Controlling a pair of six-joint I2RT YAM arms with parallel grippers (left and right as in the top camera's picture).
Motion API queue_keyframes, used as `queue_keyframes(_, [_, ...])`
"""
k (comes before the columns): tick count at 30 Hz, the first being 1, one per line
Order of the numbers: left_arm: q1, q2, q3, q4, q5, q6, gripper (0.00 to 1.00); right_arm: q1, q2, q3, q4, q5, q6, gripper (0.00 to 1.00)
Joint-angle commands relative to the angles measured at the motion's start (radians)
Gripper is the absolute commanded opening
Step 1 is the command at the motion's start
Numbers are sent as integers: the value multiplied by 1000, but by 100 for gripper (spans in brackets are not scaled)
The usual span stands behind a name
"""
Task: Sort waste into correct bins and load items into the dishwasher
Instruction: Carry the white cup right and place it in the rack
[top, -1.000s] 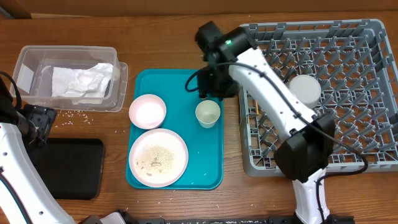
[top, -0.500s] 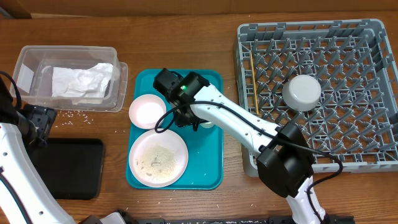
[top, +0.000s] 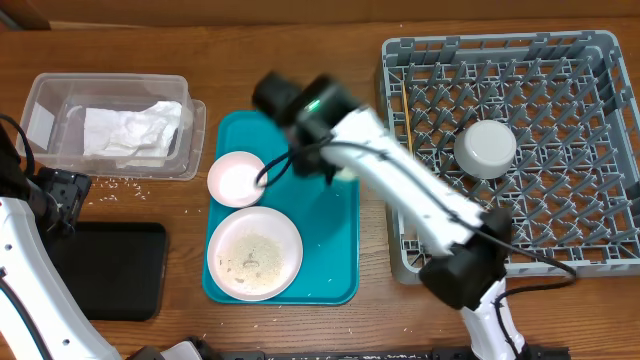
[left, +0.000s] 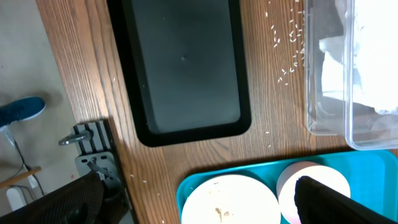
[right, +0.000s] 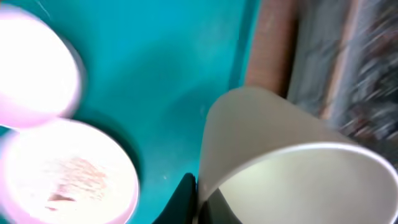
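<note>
The right arm stretches from the bench front across the teal tray, wrist blurred. The right claw is clamped on the wall of the small white cup, held tilted above the tray edge nearest the dish rack. Half a second earlier the wrist sat lower, by the pink bowl. The left claw, fingers apart, hovers unchanged near the black tray.

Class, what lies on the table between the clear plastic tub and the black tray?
Scattered white rice grains on otherwise bare wooden table, between the clear plastic tub and the black tray. The left wrist view shows this best; the overhead view shows it too.
</note>
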Motion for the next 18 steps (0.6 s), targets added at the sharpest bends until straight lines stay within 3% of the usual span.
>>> queue_keyframes(1, [-2,2,13,1,-3,-14,100,-202,-99,174,-10,-85,-169,4])
queue_keyframes(3, [-2,2,13,1,-3,-14,100,-357,-157,178,-10,-202,-192,4])
queue_keyframes(5, [-2,2,13,1,-3,-14,100,-583,-217,159,-10,-478,-264,4])
queue_keyframes(7, [-2,2,13,1,-3,-14,100,-704,-256,124,-10,-651,-325,4])
queue_keyframes(10, [-2,2,13,1,-3,-14,100,-855,-346,-2,-10,-719,-372,4])
queue_keyframes(15, [-2,2,13,1,-3,-14,100,-949,-558,-437,1,-726,-542,4])
queue_keyframes(18, [-2,2,13,1,-3,-14,100,-974,-561,-619,64,-905,-680,4])
